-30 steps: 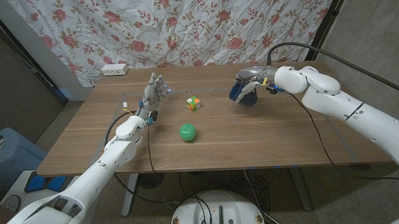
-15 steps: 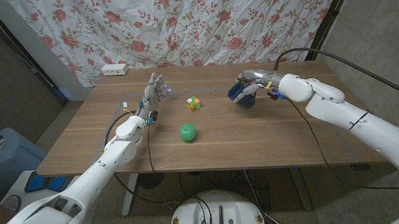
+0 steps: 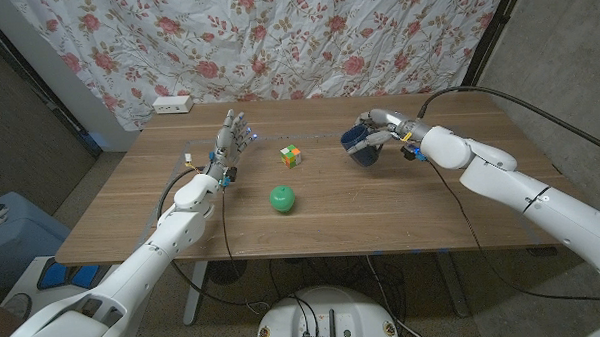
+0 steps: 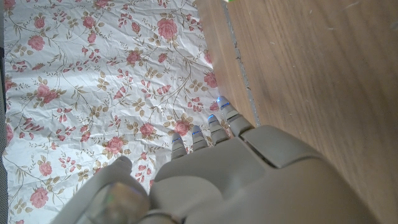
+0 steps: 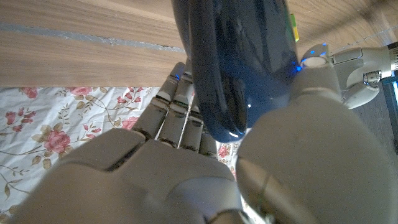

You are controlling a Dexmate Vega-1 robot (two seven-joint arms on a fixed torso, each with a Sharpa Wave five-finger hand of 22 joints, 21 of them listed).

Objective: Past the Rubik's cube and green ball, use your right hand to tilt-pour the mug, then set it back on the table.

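1. The right hand [image 3: 379, 134] grasps the dark blue mug [image 3: 358, 144] over the far right part of the wooden table [image 3: 402, 210], fingers wrapped round its body.
2. From the head camera the mug leans over toward the table's left edge, its mouth turned that way; whether its base touches the wood cannot be told.
3. In the right wrist view the mug [image 5: 236, 56] sits pinned between the thumb and the curled fingers [image 5: 177, 109], its glossy blue wall close against the palm.
4. The Rubik's cube [image 3: 292, 156] lies near the middle of the far half of the table, well apart from the mug and nearer the left edge than the mug is.
5. The green ball [image 3: 283, 198] rests near the table's centre, nearer the front edge than the cube and just apart from it.
6. The left hand [image 3: 229, 143] stands over the far left part of the table, released, holding nothing, fingers spread and pointing toward the far edge.
7. The left wrist view shows that hand [image 4: 249, 174] with its fingertips [image 4: 214, 121] reaching toward the floral curtain [image 4: 93, 81].
8. A white power strip [image 3: 173, 105] lies at the far left corner of the table, against the curtain.
9. A black cable [image 3: 477, 92] arcs from the right wrist over the right edge.
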